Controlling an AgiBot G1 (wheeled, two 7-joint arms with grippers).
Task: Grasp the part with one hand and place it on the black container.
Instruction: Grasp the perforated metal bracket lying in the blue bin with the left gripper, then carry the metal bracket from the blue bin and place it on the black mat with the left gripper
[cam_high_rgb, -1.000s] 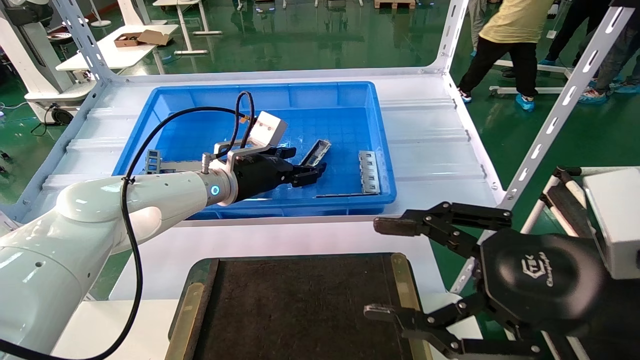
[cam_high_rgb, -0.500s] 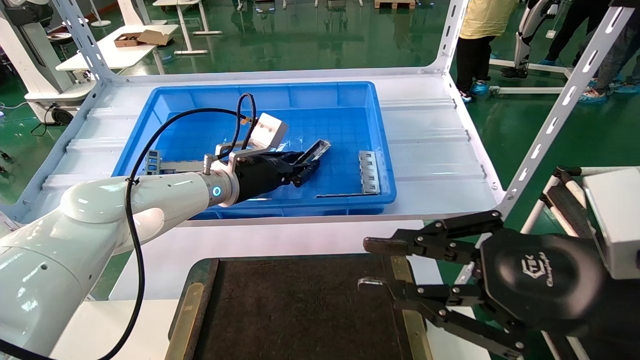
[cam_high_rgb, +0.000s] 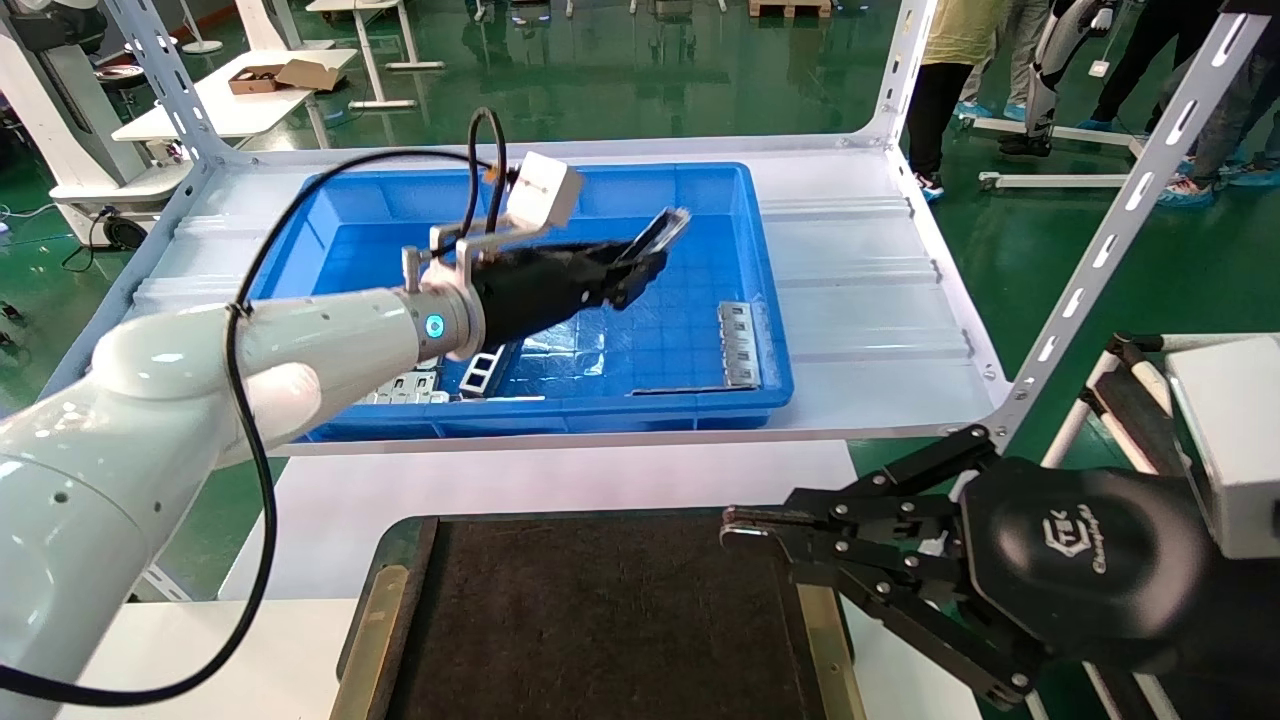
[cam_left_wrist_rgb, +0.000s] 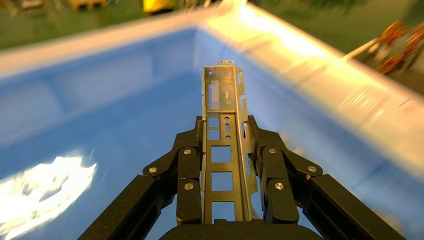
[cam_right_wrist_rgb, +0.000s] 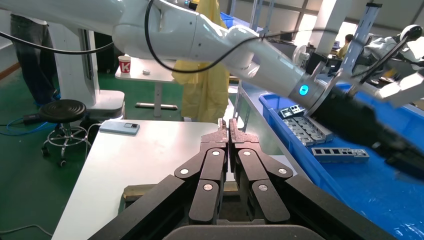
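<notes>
My left gripper (cam_high_rgb: 640, 262) is shut on the part (cam_high_rgb: 662, 230), a narrow grey metal trough with cut-outs. It holds the part tilted in the air above the blue bin (cam_high_rgb: 600, 425). In the left wrist view the part (cam_left_wrist_rgb: 222, 95) runs lengthwise between the two black fingers (cam_left_wrist_rgb: 189, 165) and sticks out past the left gripper (cam_left_wrist_rgb: 223, 125). The black container (cam_high_rgb: 600, 620), with brass strips on both sides, lies on the near table below. My right gripper (cam_high_rgb: 730, 525) is shut and empty, hovering over the container's right strip; it also shows in the right wrist view (cam_right_wrist_rgb: 230, 125).
A ladder-like grey strip (cam_high_rgb: 485, 368) and other grey pieces (cam_high_rgb: 405, 385) lie at the bin's near-left corner. A flat slotted plate (cam_high_rgb: 738, 343) lies at its near right. White shelf posts (cam_high_rgb: 1110, 230) stand at the right. People stand beyond the shelf.
My left gripper closed on the part and lifted it up out of the bin's floor, towards the back. My right gripper went from wide open to shut.
</notes>
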